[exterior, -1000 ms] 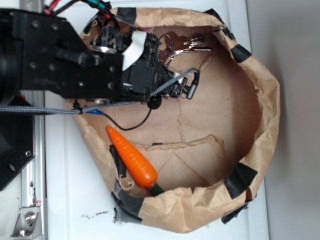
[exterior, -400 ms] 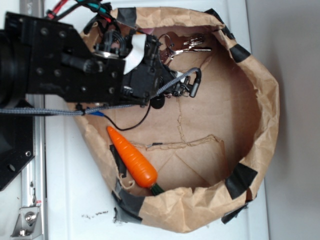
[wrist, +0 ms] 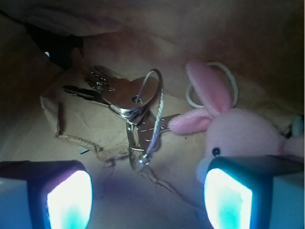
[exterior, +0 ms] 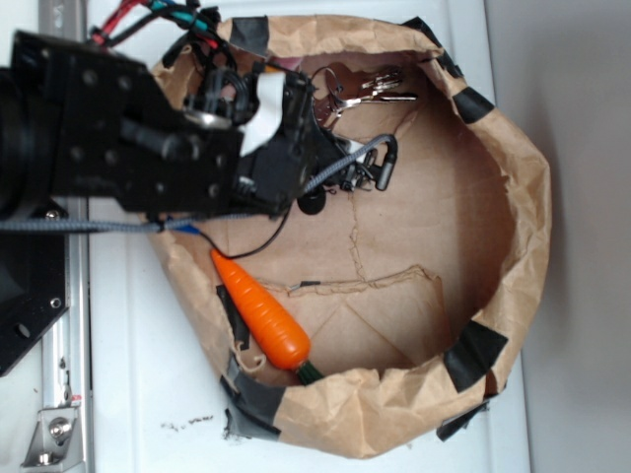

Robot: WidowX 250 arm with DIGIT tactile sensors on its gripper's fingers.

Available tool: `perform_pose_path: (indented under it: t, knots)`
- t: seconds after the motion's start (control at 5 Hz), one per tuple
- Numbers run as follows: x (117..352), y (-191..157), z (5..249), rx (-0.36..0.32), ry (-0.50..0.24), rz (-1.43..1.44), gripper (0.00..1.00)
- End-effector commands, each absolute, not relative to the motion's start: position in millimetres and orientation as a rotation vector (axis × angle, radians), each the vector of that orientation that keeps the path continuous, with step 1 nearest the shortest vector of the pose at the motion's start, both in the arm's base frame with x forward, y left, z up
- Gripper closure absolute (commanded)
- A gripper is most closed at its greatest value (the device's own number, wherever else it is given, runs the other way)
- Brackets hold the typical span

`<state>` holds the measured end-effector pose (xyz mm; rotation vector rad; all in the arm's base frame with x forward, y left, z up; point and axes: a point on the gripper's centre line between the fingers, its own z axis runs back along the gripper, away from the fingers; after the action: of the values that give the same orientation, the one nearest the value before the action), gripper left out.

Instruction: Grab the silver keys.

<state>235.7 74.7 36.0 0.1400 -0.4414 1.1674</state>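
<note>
Setting: a shallow brown paper bag (exterior: 513,197) with rolled-down walls and black tape patches lies on a white surface, seen from above.
Robot arm: a black arm (exterior: 118,128) reaches in over the bag's left rim, covering the top-left part of the bag floor.
Gripper: in the wrist view the gripper (wrist: 147,198) hangs just above the bag floor, its two glowing fingertips (wrist: 69,198) spread wide apart and gripping nothing.
Silver keys: the silver keys (wrist: 121,98) lie flat on the bag floor near its top edge, just ahead of the gap between the fingertips and a little to the left. A thin wire ring threads through them and arcs toward the gripper. From above, the silver keys (exterior: 367,89) peek out beyond the arm, close to the bag's top wall.
Bunny: a pink plush bunny (wrist: 243,131) sits just beside the keys on their right, one ear reaching toward the ring; the right fingertip hides its lower body.
Carrot: an orange toy carrot (exterior: 261,310) rests against the bag's lower-left wall, well apart from the keys.
</note>
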Motion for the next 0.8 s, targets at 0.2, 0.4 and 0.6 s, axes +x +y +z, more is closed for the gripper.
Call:
perform_pose_path:
  t: [0.2, 0.4, 0.6]
  knots:
    - [229.4, 81.1, 25.2, 0.208, -0.447, 1.288, 0.00]
    - [229.2, 79.8, 28.8, 0.201, -0.446, 1.303, 0.00]
    - [231.9, 77.5, 30.8, 0.205, -0.446, 1.328, 0.00]
